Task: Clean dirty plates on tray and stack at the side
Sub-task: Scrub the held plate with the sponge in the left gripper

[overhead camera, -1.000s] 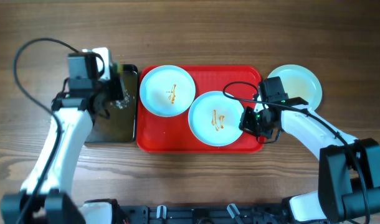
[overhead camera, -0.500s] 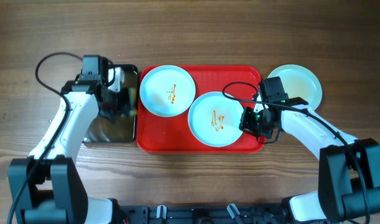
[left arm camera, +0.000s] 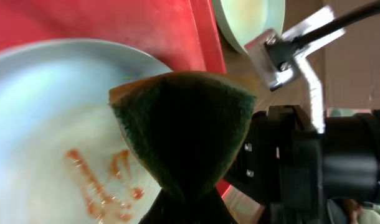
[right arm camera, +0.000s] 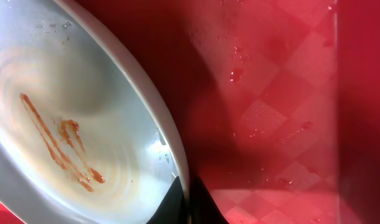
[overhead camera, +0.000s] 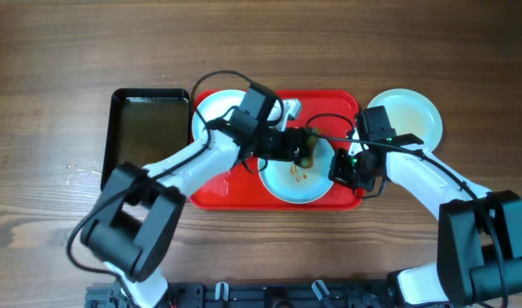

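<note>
The red tray (overhead camera: 334, 107) holds two pale plates. The middle plate (overhead camera: 291, 181) has an orange smear (left arm camera: 106, 180). My left gripper (overhead camera: 305, 147) is shut on a green sponge (left arm camera: 184, 124) and holds it over that plate's middle. My right gripper (overhead camera: 347, 167) is shut on the same plate's right rim (right arm camera: 171, 149), its jaws (right arm camera: 189, 199) pinching the edge. A second smeared plate (overhead camera: 211, 120) lies at the tray's back left, partly hidden by my left arm. A third plate (overhead camera: 411, 115) sits on the table right of the tray.
A black tray (overhead camera: 150, 141) lies on the table left of the red tray, with no sponge in it. The wooden table (overhead camera: 56, 103) surrounds both. My right arm's cable (overhead camera: 325, 120) loops over the red tray's right part.
My left arm has swung right from the black tray across the red tray, carrying the sponge to the middle plate. The right gripper has not moved.
</note>
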Tool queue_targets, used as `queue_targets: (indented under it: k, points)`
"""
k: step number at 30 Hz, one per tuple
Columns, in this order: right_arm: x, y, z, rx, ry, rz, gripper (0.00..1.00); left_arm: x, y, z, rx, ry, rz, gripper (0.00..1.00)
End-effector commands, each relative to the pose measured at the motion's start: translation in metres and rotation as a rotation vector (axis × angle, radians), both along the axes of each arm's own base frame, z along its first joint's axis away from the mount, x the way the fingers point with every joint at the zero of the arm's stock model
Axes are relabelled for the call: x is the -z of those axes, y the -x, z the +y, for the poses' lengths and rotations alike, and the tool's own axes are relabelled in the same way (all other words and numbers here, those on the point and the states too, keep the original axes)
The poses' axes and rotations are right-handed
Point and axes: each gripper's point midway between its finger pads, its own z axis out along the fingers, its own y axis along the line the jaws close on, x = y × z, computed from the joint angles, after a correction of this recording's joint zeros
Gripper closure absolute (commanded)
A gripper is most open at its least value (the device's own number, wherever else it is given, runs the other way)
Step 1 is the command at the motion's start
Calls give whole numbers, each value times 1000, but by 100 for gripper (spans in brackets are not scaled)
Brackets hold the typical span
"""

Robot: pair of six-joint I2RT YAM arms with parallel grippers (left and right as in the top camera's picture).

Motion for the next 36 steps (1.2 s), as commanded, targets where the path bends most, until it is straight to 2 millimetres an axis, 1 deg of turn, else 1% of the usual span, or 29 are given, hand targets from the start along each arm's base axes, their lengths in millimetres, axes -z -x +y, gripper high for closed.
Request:
queue_targets:
  k: [1,5,8,10,13,15,17,19,20,22,23,25,27,28,30,32,33,34,35,36]
  points:
    - [4,7,1,-22,1,14,96,17,23,-22,68,45,109,96]
    - [4,7,1,-22,1,14,96,37,34,-27,77,28,181,96]
    - [4,7,1,-22,0,14,96,41,39,-27,90,30,212,96]
    - [4,7,1,-21,1,15,96,65,33,-12,21,-89,204,96]
    - [4,7,1,-22,0,16,96,84,34,-4,-4,-142,237,96]
    - [4,8,1,-22,1,20,96,95,23,11,-62,-212,214,96]
    - [4,9,1,-22,2,22,96,98,-1,37,-154,-259,190,96]
    - [4,8,1,-22,2,22,96,98,-19,54,-213,-259,186,96]
    - [4,8,1,-22,2,22,96,98,-25,62,-237,-257,189,96]
    - [4,8,1,-22,2,22,96,97,-32,72,-263,-253,198,96]
    - [4,8,1,-22,2,22,96,92,-27,71,-231,-234,204,96]
    - [4,8,1,-23,2,21,96,71,-18,74,-177,-243,174,96]
    - [4,8,1,-23,2,21,96,51,-23,89,-217,-307,110,96]
    - [4,8,1,-23,2,21,96,38,-24,93,-223,-313,73,96]
    - [4,8,1,-23,2,21,96,9,-27,91,-230,-276,16,96]
    - [4,8,1,-22,2,20,95,-15,-27,91,-237,-246,-31,96]
    - [4,7,1,-22,2,17,96,-22,-27,94,-245,-244,-42,96]
    - [4,6,1,-22,1,11,96,-27,-26,102,-265,-259,-46,96]
    - [3,3,2,-22,-2,-4,95,-32,-30,123,-318,-302,-51,96]
    - [3,-1,3,-22,-5,-21,93,-34,-33,139,-362,-335,-55,96]
